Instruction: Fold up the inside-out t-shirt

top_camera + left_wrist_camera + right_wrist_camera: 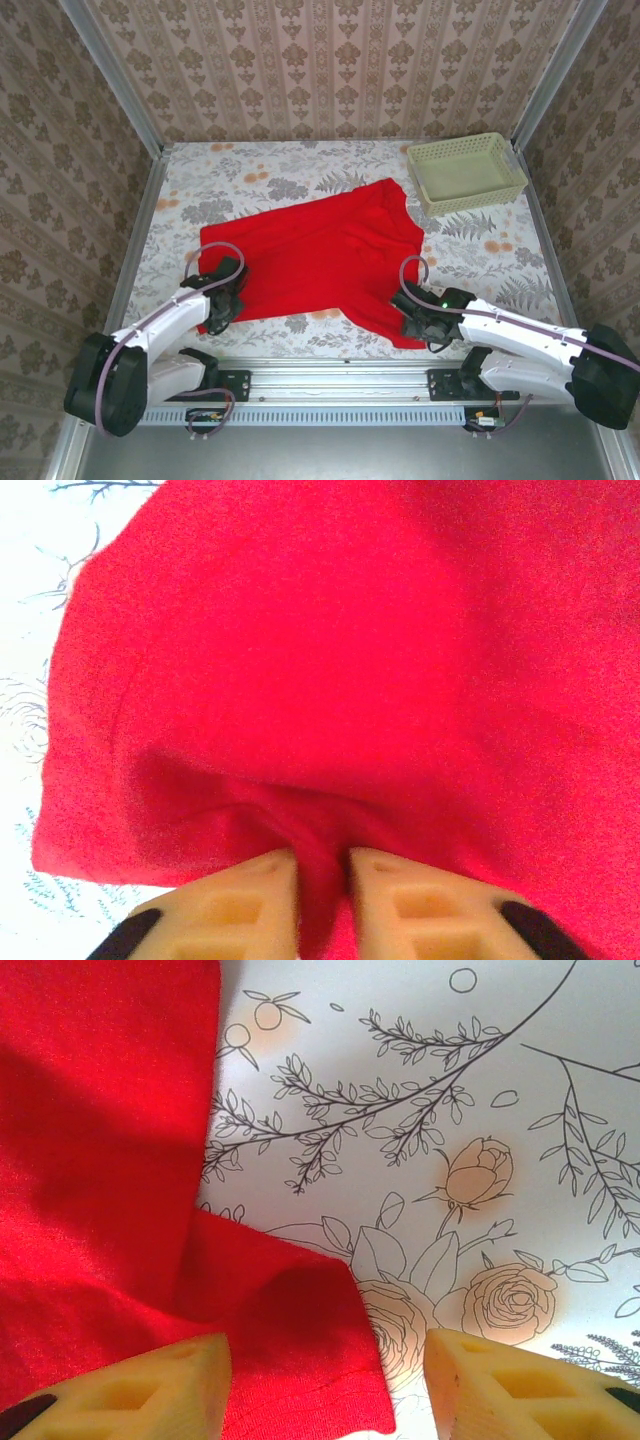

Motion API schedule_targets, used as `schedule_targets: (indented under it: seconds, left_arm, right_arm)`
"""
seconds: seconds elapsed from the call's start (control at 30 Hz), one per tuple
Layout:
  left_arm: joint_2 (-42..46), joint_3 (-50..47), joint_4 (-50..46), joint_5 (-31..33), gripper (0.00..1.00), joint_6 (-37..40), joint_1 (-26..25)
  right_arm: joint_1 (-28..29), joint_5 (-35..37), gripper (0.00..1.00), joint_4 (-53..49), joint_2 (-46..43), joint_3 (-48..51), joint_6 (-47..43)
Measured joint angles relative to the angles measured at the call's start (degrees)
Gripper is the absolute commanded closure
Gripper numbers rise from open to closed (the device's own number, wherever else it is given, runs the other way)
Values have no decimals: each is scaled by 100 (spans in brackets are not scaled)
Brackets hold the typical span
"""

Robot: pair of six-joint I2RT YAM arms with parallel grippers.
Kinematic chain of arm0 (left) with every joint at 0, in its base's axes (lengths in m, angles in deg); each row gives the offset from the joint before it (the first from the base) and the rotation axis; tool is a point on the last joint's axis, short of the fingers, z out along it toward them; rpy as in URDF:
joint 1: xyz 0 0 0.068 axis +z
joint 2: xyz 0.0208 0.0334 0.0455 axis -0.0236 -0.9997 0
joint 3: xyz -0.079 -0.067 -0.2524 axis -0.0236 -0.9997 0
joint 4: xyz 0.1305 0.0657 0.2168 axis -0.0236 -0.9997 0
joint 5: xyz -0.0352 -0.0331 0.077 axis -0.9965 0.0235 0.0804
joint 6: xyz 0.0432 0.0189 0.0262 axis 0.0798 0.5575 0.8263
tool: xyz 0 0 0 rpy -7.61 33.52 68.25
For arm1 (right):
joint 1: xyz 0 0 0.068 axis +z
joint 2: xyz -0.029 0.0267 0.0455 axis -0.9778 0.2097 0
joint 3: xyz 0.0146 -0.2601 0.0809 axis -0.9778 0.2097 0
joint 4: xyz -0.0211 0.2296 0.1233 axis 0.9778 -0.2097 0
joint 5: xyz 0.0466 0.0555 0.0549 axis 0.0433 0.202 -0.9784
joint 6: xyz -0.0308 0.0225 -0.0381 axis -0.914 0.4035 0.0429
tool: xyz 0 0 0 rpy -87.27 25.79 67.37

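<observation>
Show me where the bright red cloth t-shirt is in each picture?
Top external: the bright red cloth t-shirt lies spread out in the middle of the picture.
Left wrist: it spreads over centre and right, a fold pinched in the left gripper at the bottom.
Right wrist: it lies at left and bottom, one corner between the fingers of the open right gripper.
Shared landmark: the white flower-print table cover beside its edge.

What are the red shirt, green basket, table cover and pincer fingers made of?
T-shirt: soft knit cloth, matte; fine weave and stitched hem show in the right wrist view.
Basket: likely moulded plastic, pale green, lattice walls.
Table cover: printed floral sheet, smooth; cloth or vinyl, can't tell.
Right pincer's fingers: yellowish, matte, cut-out pockets; probably plastic or rubber.
</observation>
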Motion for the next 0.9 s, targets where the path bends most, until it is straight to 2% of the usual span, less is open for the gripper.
schedule_targets:
  seconds: [0.33, 0.6, 0.77, 0.9]
  left_arm:
    - [24, 166, -31, 166, 99, 254, 7]
    - [72, 343, -61, 334, 100, 498, 197]
    - [83, 345, -13, 319, 100, 691, 339]
    - [85, 385, -22, 319, 100, 813, 345]
  right_arm:
    - [278, 24, 50, -52, 219, 0, 210]
    - [671, 17, 51, -83, 612, 0, 625]
    - [800, -35, 65, 208, 953, 0, 811]
    - [885, 0, 90, 181, 1239, -175, 870]
